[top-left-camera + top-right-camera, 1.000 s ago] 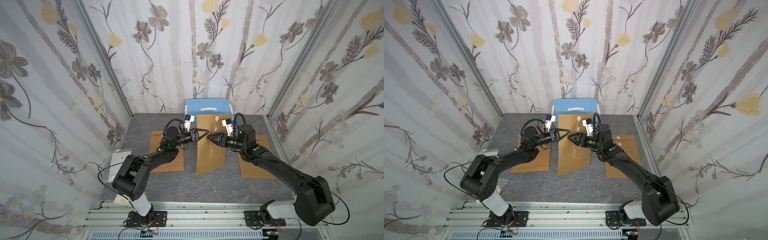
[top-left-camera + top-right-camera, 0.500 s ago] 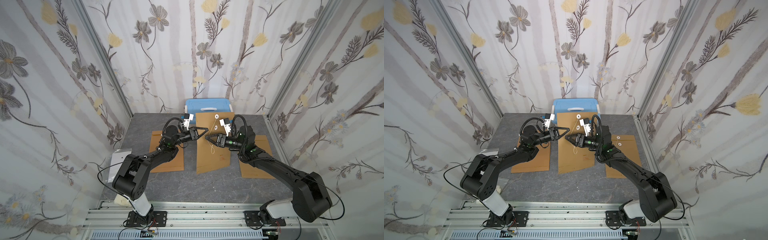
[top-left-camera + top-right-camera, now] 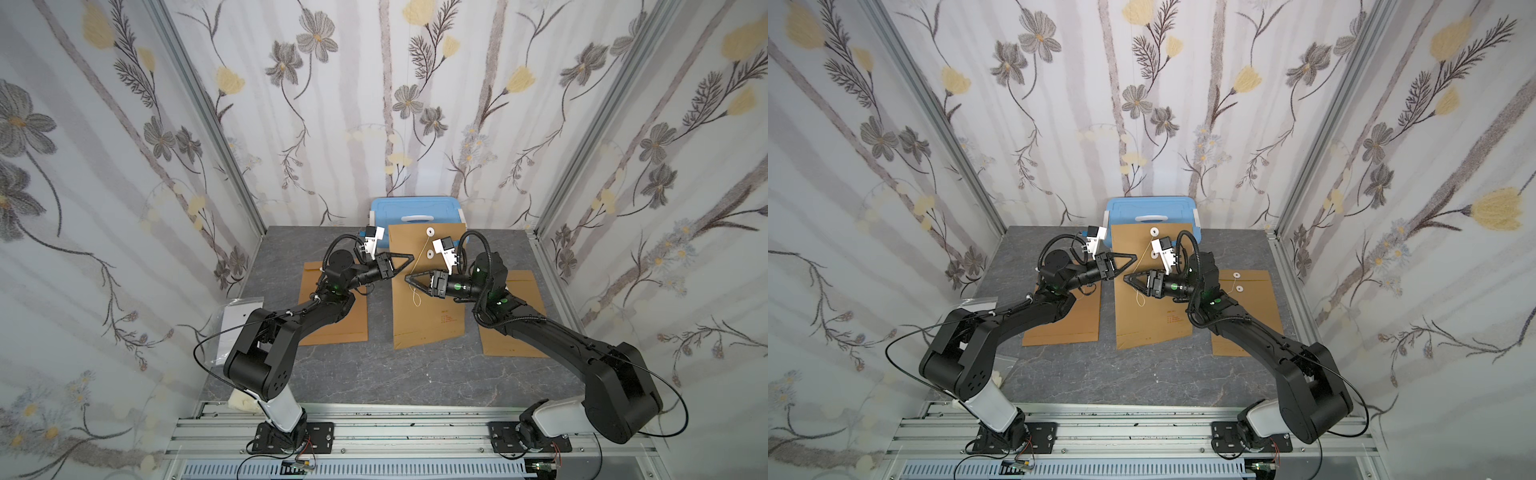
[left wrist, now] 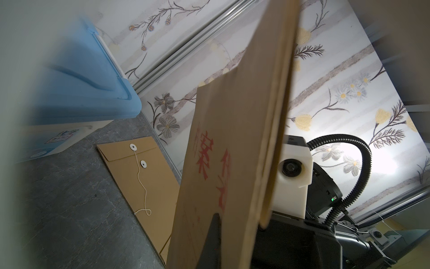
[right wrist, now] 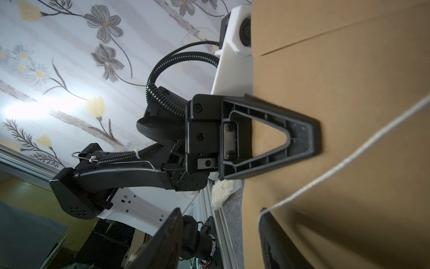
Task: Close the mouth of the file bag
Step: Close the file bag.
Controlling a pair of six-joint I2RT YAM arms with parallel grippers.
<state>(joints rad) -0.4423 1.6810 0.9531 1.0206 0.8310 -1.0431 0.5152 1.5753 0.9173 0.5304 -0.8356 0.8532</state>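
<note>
While the centre file bag (image 3: 432, 316) stands propped mid-desk, entries run left to right

Item: spare file bag (image 3: 332, 328), kraft, flat on the grey desk (image 3: 374, 374), partly under the left arm

Item: left gripper (image 3: 409, 258); fingers (image 5: 302, 137) closed flat on the left edge of the centre file bag, one on each face

Item: centre file bag, kraft, red print, tilted up off the desk at its far end, flap folded down over the mouth; near end appears to rest on the desk

Item: white closure string (image 3: 420, 258), running slack from the flap disc (image 3: 429, 231) down the face to a loose loop

Item: right gripper (image 3: 408, 278); fingers (image 5: 277, 240) parted part-way, holding nothing, string touching one tip

Item: second spare file bag (image 3: 1250, 291), flat, flap folded down, string trailing

Rear: blue storage box (image 3: 415, 205), lid on

Hazards, as judged: fingers closing off-line would miss the thin string or nip the paper instead; a hard tug on the string could drag the bag out of the left pinch or buckle the kraft; winding with the flap lifted would leave the mouth gaping
</note>
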